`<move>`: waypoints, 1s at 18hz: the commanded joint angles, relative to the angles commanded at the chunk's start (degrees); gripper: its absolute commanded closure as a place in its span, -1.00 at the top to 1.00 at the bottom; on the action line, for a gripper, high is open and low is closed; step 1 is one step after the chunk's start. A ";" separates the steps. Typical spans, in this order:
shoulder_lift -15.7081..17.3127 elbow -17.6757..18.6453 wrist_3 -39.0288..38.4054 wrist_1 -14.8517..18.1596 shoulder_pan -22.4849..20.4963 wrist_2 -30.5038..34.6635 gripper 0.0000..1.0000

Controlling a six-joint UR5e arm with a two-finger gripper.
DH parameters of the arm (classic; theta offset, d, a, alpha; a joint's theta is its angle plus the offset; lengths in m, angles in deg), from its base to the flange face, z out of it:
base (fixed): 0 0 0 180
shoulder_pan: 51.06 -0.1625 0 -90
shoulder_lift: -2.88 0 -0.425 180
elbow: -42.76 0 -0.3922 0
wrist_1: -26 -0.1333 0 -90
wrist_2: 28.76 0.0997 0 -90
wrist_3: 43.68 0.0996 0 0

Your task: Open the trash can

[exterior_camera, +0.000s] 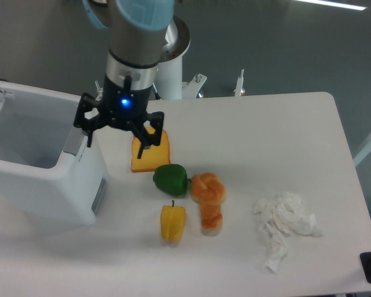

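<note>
One boxy white plastic trash can (43, 179) stands open (we read no labels); our gripper (115, 132) jaws hang spread, empty.

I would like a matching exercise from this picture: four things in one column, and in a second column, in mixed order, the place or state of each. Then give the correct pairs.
Things
1. trash can
2. green pepper
3. crumpled tissue
4. gripper

Places or states
A. lies apart from the food, on the right part of the table
B. fingers spread, holding nothing
C. lid up, inside visible
D. between the yellow slice and the yellow pepper

Pairs: 1-C, 2-D, 3-A, 4-B
</note>
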 joint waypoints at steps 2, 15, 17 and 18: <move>-1.93 0.44 3.54 -1.33 -1.74 4.20 1.00; -14.23 1.06 48.53 -4.06 -16.00 17.20 1.00; -14.77 1.06 49.08 -4.23 -15.82 18.72 1.00; -14.77 1.15 49.16 -4.49 -15.91 18.73 1.00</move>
